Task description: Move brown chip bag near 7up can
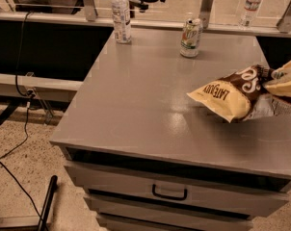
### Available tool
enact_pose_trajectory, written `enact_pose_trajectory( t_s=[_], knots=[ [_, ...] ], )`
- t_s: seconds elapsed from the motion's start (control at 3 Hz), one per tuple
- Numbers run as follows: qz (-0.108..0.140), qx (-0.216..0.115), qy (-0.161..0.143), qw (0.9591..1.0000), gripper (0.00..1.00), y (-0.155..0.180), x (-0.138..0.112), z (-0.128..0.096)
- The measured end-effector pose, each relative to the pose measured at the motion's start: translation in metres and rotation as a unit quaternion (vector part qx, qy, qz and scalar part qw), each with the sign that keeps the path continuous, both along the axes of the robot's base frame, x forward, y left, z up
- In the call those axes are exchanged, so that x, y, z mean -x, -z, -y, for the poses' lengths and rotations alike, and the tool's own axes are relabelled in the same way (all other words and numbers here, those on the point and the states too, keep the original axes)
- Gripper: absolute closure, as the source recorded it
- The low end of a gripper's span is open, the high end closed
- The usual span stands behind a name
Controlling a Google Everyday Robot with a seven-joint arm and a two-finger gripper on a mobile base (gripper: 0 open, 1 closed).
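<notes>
The brown chip bag [232, 94], brown and cream-yellow with "LATE JULY" lettering, hangs tilted just above the grey cabinet top [150, 95] near its right edge. My gripper [284, 80] comes in from the right edge of the camera view and is shut on the bag's right end. The 7up can [190, 33], green and white with a silver top, stands upright at the far middle of the top, well apart from the bag.
A clear water bottle [121, 14] stands at the far left corner of the top. Another bottle [250, 3] stands on the ledge behind the rail. Drawers [169, 192] are under the top. Cables [20, 129] run across the floor at left.
</notes>
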State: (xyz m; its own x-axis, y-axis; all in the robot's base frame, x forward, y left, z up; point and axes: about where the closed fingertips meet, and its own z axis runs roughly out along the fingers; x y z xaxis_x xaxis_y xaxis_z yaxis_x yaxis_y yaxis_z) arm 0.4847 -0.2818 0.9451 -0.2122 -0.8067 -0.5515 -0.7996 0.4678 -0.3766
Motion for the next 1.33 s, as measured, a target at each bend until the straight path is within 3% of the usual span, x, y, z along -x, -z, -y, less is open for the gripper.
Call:
enact_pose_trajectory(
  t_s=[0.33,0.67,1.0,1.33],
  knots=[
    [0.009,0.015,0.002,0.9998,1.0,-0.004,-0.005,0.002],
    [0.058,0.043,0.012,0.9973,1.0,-0.019,-0.027,0.029],
    [0.128,0.059,0.005,0.9899,1.0,-0.041,-0.06,0.054],
    [0.183,0.054,-0.017,0.9814,1.0,-0.051,-0.087,0.062]
  ],
)
